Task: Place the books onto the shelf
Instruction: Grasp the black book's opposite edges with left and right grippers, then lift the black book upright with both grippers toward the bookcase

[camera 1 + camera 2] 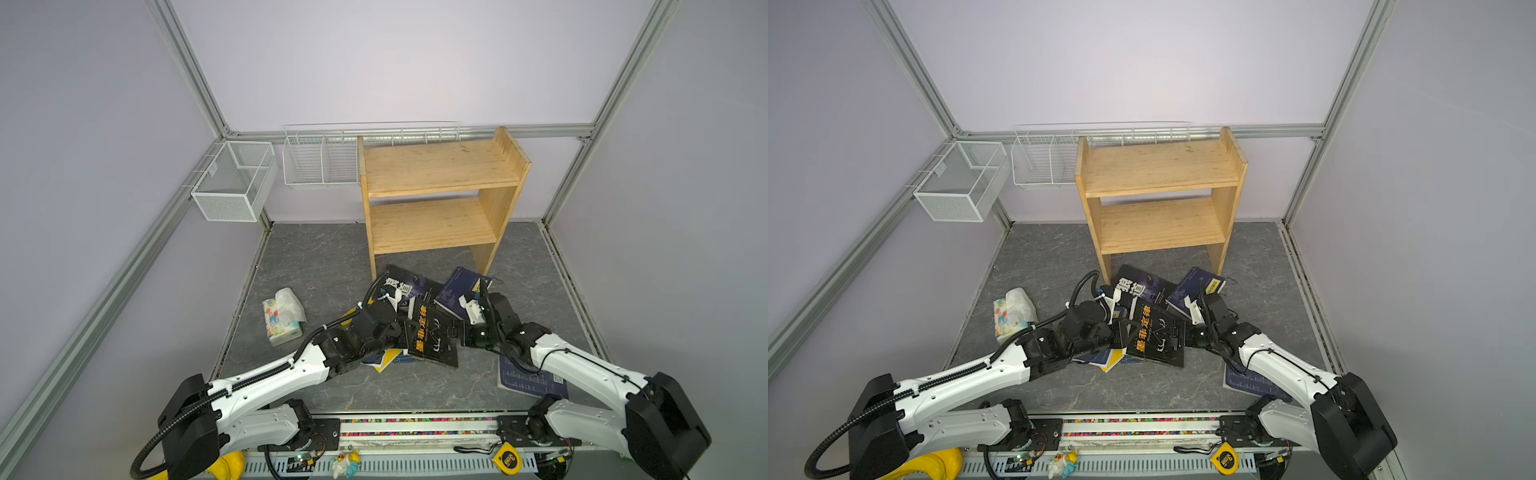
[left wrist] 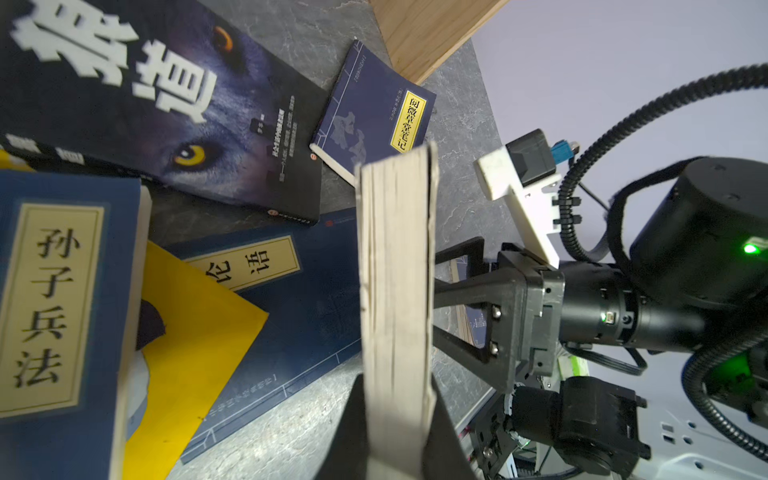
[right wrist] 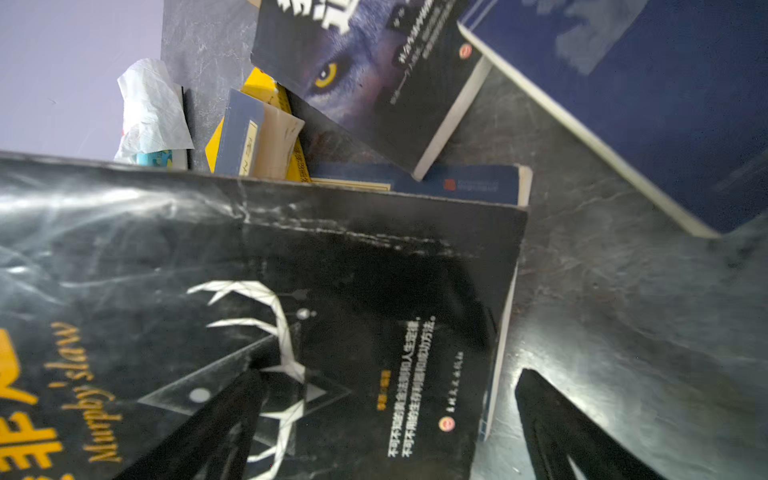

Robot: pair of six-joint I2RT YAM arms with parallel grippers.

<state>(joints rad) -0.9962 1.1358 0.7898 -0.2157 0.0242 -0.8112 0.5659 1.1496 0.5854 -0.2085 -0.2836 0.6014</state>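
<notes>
- Two sets of jaws face each other across one book: the black Murphy's Law book [image 1: 434, 334], tipped up steeply between them.
- Left jaws are clamped on it. The left wrist view shows its pale page block pinched between both black fingers [image 2: 345, 428], touching each side.
- Right jaws stand wide apart, gripping nothing. One finger [image 3: 216, 424] lies across the front cover, its partner hangs over the bare surface [image 1: 316, 266], and the book's edge sits between them.
- Just beyond both sets of jaws, the black wolf book [image 1: 409, 286] lies flat on the surface.
- Beside it, beyond the right jaws, a navy book [image 1: 455, 289] lies near the shelf's foot.
- By the left jaws there's a heap: a yellow book [image 2: 199, 316] sandwiched between the upper navy book [image 2: 62, 311] and the lower navy book [image 2: 299, 299], both with cream title labels.
- Behind the right jaws, under that arm, another navy book [image 1: 523, 382] lies flat.
- Well beyond the jaws, the pine shelf [image 1: 436, 166] stands upright at the back.
- Out wide of the left jaws sits a tissue pack [image 1: 282, 316].
</notes>
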